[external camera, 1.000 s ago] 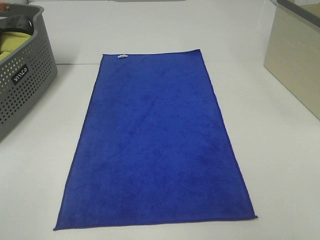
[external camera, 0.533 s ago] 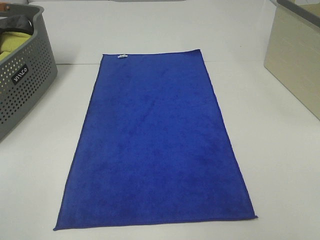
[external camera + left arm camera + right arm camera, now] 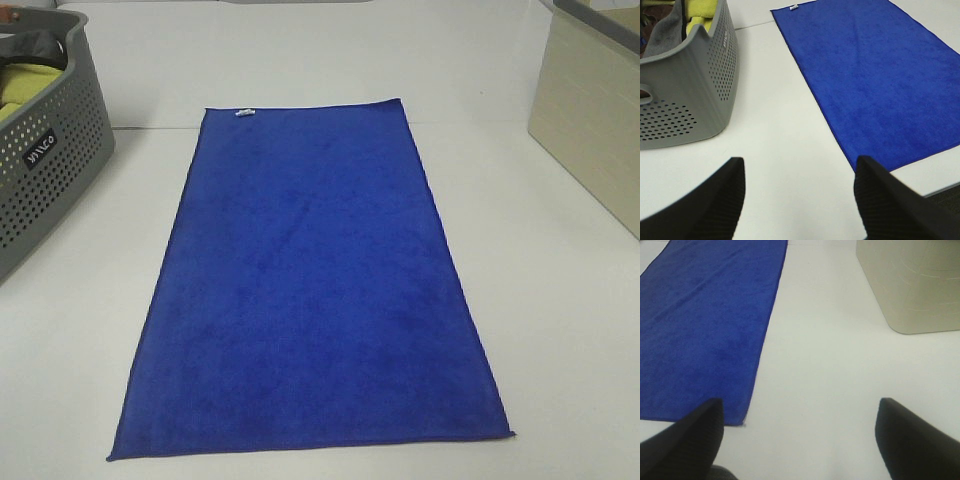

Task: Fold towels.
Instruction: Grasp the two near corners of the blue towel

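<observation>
From above, the blue towel (image 3: 310,290) lies spread flat on the white table (image 3: 560,300), with its white tag (image 3: 245,112) at the far short edge and a grey basket (image 3: 50,170) to the left.

Left wrist view: the left gripper (image 3: 800,165) has its jaws spread wide and empty, over bare table between basket and towel.

Right wrist view: the right gripper (image 3: 800,407) gapes wider, holding nothing, beside the towel's corner.

A grey perforated basket (image 3: 45,170) is crowding the left side of the surface (image 3: 560,340) and a beige box (image 3: 590,120) is blocking the far right. Bare strips are lying open between each and the flat blue towel (image 3: 310,290).
</observation>
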You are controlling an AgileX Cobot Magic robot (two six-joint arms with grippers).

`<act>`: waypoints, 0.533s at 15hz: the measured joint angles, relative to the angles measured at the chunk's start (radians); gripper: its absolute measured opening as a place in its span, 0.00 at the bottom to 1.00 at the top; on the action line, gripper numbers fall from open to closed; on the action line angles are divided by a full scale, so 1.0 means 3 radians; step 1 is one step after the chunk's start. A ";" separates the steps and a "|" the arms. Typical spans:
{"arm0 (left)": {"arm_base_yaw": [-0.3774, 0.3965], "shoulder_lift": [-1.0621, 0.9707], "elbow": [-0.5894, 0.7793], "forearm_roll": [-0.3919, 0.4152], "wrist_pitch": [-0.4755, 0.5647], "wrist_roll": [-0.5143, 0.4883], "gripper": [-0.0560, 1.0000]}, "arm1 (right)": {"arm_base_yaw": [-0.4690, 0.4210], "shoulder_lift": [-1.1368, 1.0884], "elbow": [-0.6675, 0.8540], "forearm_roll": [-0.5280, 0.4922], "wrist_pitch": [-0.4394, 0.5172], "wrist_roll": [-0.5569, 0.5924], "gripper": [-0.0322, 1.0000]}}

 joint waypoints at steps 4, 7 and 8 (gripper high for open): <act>0.0000 0.0000 0.0000 0.0000 0.0000 0.0000 0.63 | 0.0000 0.0000 0.0000 0.0000 0.0000 0.0000 0.79; 0.0000 0.0000 0.0000 0.0000 0.0000 0.0000 0.63 | 0.0000 0.0000 0.0000 0.0000 0.0000 0.0000 0.79; 0.0000 0.0000 0.0000 0.0000 0.0000 0.0000 0.63 | 0.0000 0.0000 0.0000 0.0000 0.0000 0.0000 0.79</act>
